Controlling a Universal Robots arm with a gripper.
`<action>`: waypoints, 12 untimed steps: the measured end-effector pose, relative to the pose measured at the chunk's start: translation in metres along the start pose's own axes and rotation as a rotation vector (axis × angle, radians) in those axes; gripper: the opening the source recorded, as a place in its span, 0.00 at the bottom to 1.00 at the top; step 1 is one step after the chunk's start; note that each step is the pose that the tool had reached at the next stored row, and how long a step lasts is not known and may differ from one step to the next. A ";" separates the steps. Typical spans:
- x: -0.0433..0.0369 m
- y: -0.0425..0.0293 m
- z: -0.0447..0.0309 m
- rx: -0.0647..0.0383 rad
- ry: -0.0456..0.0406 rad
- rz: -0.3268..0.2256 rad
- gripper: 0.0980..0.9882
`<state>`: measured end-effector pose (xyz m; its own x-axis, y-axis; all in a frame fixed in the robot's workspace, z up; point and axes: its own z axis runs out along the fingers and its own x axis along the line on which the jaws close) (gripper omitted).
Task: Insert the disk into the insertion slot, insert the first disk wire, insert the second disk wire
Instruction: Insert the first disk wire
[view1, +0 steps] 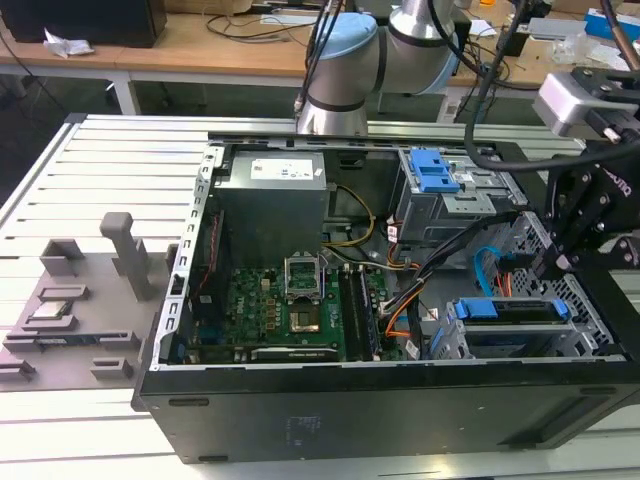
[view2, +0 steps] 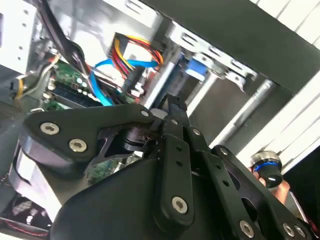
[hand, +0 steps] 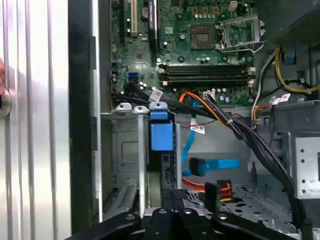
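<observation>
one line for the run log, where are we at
disk: in insertion slot | first disk wire: plug free, near gripper | second disk wire: plug free

The exterior view looks down obliquely on the whole open computer case (view1: 400, 410). Both wrist views sit close inside its drive-bay corner, sharing the blue cable (hand: 220, 163) (view2: 130, 63) and, seemingly, the motherboard (hand: 200, 65) (view2: 65, 82).

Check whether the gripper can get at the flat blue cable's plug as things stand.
Probably yes: the plug of the second disk wire lies uncovered ahead of the gripper; the thick black cables run alongside, not across it.
</observation>
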<state>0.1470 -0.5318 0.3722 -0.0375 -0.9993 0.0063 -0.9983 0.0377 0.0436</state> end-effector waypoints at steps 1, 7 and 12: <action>-0.0060 0.0000 0.0000 0.000 0.0004 0.000 0.01; -0.0316 -0.0008 0.0025 0.000 0.0014 0.000 0.01; -0.0340 -0.0008 0.0029 0.000 0.0018 0.000 0.01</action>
<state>0.1489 -0.4979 0.3690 -0.0375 -0.9993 0.0081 -0.9983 0.0379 0.0435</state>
